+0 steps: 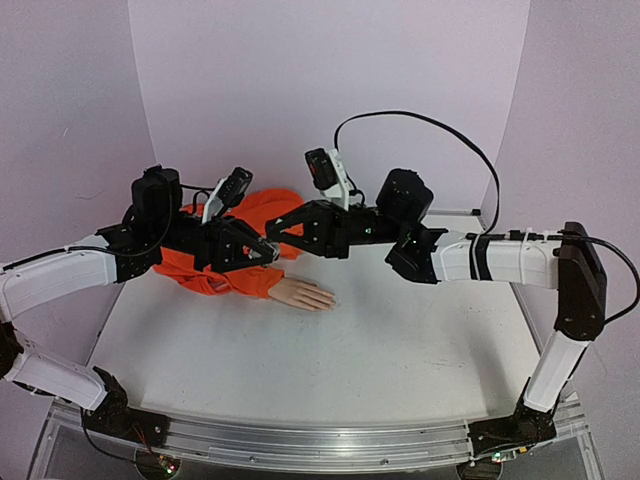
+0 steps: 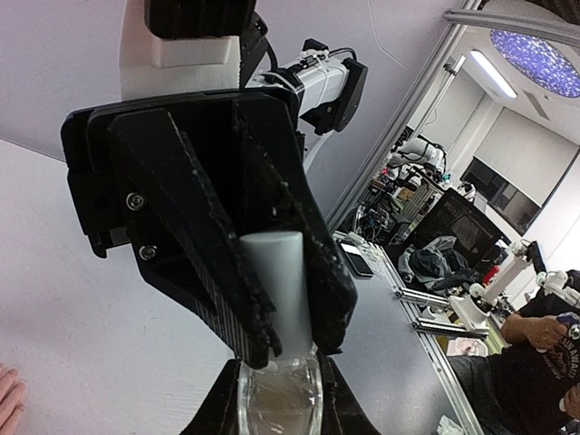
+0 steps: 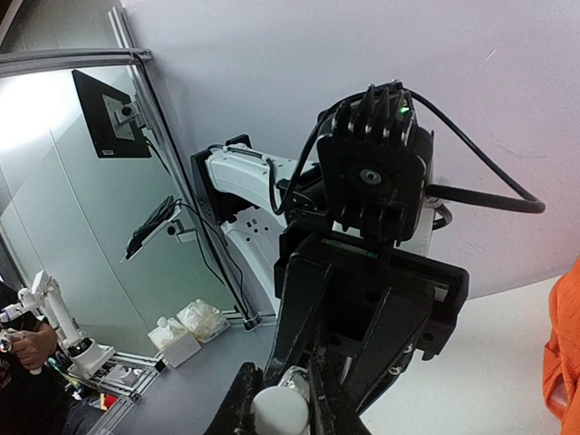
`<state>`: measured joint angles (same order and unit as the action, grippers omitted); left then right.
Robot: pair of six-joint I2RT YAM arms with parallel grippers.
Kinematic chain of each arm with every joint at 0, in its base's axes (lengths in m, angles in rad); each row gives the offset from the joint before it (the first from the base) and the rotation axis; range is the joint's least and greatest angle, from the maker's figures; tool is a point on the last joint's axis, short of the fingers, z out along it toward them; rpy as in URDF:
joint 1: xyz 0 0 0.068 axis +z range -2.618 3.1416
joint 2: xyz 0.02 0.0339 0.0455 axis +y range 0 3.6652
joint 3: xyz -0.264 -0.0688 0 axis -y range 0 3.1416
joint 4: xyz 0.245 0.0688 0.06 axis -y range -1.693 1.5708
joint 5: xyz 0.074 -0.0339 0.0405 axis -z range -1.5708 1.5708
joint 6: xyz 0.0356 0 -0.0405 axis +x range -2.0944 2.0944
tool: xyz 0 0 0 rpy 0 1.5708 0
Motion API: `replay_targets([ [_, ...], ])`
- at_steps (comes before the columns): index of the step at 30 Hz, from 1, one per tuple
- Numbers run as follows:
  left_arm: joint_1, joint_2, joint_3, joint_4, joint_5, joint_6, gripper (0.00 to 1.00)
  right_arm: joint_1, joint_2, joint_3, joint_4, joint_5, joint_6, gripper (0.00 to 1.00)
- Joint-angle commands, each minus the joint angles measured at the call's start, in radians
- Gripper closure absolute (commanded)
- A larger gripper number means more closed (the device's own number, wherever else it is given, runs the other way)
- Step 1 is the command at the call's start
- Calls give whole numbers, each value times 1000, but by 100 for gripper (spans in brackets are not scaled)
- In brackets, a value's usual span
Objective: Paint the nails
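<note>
L arm [image 1: 60, 275] comes in from the left side of the counter [image 1: 400, 345], white forearm, black wrist. L end effector [image 1: 268, 253] is clamped on a small clear bottle [image 2: 276, 406]. In the left wrist view its two fingers hug the glass body at the bottom of frame, w/ the bottle pointing straight away from the cam.

Under it in the top view lies the orange sleeve [image 1: 225, 275], bunched on the counter toward the back left. The mannequin hand [image 1: 303, 294] sticks out of the cuff and lies flat on the counter, fingers pointing right. It sits just below the R end effector's fingers in the top view and nearer the arm bases. The nails [image 1: 329, 299] are at those fingertips, too small to make out, and both end effectors are apart from them. A few fingertips also peek in at the bottom-left corner of the left wrist view.

R end effector [image 1: 276, 229] meets the L one tip to tip over the sleeve, approx at the cuff. It's closed on the bottle's white cap [image 2: 275, 272]. The left wrist view shows a black pad pressed on either side of the cylinder, and the right wrist view shows the same cap pinched at the bottom of frame. The cap meets the bottle neck; can't tell if it's tight or loose. R arm [image 1: 500, 258] runs off right, elbow raised by the right edge, w/ a black cable [image 1: 440, 125] looping above it.
</note>
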<state>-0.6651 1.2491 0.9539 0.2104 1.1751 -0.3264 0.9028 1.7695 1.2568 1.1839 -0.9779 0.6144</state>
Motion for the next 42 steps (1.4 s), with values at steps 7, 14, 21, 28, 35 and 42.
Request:
replay_targets([
  [7,10,-50,49,56,-263,53,100,56,15,-30,104,114,4,100],
  [14,-26,-95,0,57,-1049,301,100,185,57,148,-485,861,-63,100],
  [21,-42,-9,43,70,-1247,373,100,292,115,293,-659,1127,88,100],
  [28,-42,-46,-74,61,-1196,241,100,232,39,271,-663,1083,-4,72],
  [35,24,-102,-107,-63,-1028,141,100,70,-102,112,-650,844,-139,24],
  [42,108,-86,-32,-80,-449,74,100,-57,-167,-21,-495,451,-183,2],
])
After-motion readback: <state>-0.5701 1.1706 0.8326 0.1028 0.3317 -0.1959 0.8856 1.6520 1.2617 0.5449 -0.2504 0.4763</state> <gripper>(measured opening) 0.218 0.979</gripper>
